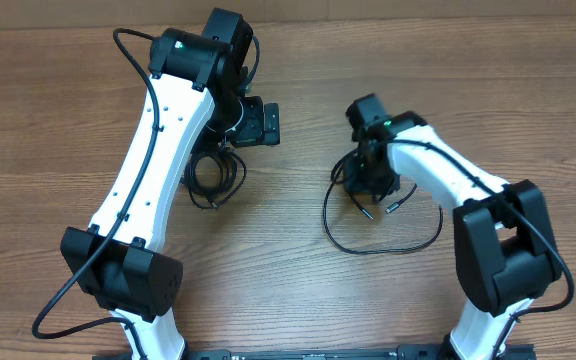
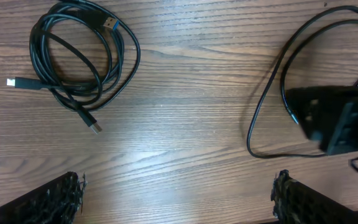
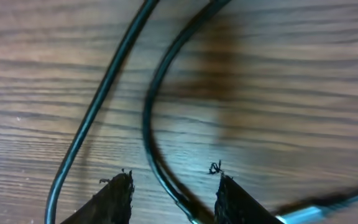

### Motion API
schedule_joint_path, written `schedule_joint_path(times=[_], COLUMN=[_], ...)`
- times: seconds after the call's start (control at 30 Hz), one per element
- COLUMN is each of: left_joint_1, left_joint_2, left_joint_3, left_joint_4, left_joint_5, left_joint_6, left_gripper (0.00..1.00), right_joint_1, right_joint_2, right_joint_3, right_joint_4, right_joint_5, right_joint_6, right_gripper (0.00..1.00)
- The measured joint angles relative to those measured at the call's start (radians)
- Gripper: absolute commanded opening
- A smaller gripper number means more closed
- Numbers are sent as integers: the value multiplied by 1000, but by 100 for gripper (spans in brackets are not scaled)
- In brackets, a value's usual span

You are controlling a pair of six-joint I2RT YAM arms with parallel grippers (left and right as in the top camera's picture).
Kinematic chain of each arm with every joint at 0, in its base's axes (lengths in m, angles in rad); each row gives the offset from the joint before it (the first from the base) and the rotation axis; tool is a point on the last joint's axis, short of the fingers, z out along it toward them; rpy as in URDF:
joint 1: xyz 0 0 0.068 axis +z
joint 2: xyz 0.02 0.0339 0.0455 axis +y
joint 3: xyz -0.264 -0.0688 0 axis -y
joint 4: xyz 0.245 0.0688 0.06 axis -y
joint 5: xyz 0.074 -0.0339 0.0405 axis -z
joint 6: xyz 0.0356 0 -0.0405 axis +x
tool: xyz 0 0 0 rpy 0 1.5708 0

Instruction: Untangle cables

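Black coil (image 2: 82,62) lies alone, the loop (image 2: 249,134) well right of it, threading the half-spread right gripper (image 3: 171,183); left gripper (image 2: 178,186) gapes wide near the coil. Best lift the right straight up, lest it drag the loop.

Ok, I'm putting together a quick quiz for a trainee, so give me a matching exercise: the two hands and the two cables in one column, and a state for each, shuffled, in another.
1. left hand
2. right hand
3. coiled cable
4. loose cable

A. spread in one wide loop
B. fingers wide apart, nothing between them
C. wound in several rounds, plug ends sticking out
D. fingers apart, a cable strand running between them

Pairs: 1-B, 2-D, 3-C, 4-A
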Motion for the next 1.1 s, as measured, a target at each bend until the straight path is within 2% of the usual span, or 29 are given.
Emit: schedule_joint_path(times=[0.1, 0.33, 0.37, 0.47, 0.5, 0.7, 0.8, 0.97, 1.1], left_joint_1=[0, 0, 0, 0, 0, 0, 0, 0, 0], left_joint_2=[0, 0, 0, 0, 0, 0, 0, 0, 0], left_joint_3=[0, 0, 0, 0, -1, -1, -1, -1, -1], left_joint_4=[0, 0, 0, 0, 0, 0, 0, 0, 0], left_joint_5=[0, 0, 0, 0, 0, 0, 0, 0, 0], left_joint_6=[0, 0, 0, 0, 0, 0, 0, 0, 0], left_gripper=[100, 100, 100, 100, 100, 100, 100, 100, 100], right_joint_1=[24, 41, 41, 41, 41, 40, 39, 39, 39], right_joint_2=[3, 3, 3, 2, 2, 2, 3, -4, -56], right_joint_3=[-29, -71, -75, -82, -82, -80, -56, 83, 192], right_joint_4=[39, 80, 89, 102, 103, 87, 19, -50, -82], right_joint_5=[13, 40, 41, 49, 49, 47, 48, 51, 60], right_joint_6=[0, 0, -2, -11, -10, 0, 1, -8, -73], right_gripper=[44, 35, 31, 5, 4, 4, 4, 4, 4])
